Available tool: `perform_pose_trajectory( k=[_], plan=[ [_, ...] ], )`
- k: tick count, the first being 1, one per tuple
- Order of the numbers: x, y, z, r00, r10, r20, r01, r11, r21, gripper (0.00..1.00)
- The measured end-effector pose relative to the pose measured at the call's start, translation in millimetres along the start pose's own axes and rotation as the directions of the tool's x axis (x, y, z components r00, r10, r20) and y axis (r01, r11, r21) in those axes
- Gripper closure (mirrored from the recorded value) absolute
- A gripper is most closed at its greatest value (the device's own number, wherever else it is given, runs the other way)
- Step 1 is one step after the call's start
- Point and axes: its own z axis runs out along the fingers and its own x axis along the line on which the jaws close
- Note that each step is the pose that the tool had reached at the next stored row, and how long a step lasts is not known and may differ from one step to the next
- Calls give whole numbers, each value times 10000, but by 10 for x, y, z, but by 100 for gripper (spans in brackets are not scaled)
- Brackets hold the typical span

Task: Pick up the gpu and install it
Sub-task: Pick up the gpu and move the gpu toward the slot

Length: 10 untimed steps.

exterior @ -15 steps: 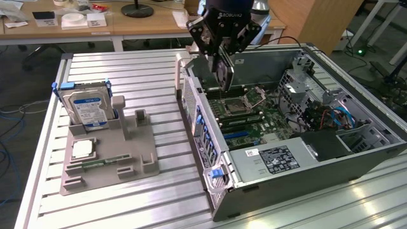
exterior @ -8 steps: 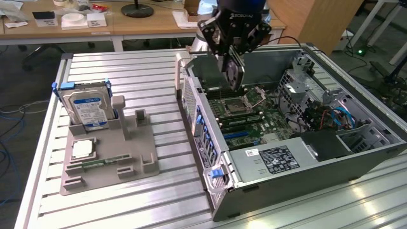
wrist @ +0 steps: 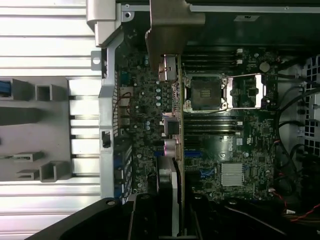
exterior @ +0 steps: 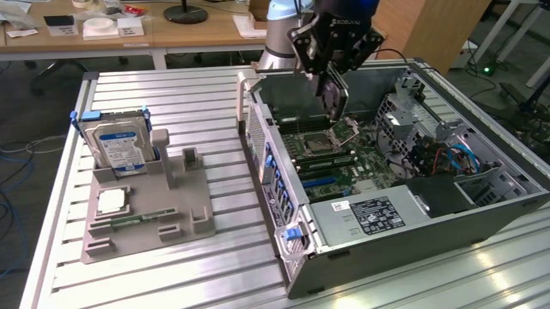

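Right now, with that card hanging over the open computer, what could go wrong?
The gripper holds the gpu edge-on above the motherboard. If it comes down off line, its edge may strike the open CPU socket or the socket's raised cover rather than a slot. Its metal bracket might catch on the case frame. A slip in the grip would drop it onto the board.

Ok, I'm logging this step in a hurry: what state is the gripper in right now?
Gripper: shut on the gpu, held on edge over the open computer case.
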Motion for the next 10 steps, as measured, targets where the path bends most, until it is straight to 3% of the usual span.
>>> perform_pose_trajectory(
  k=[10],
  plan=[
    [-335, 7, 14, 10000, -1, 0, 1, 10000, 0, 72]
  ],
)
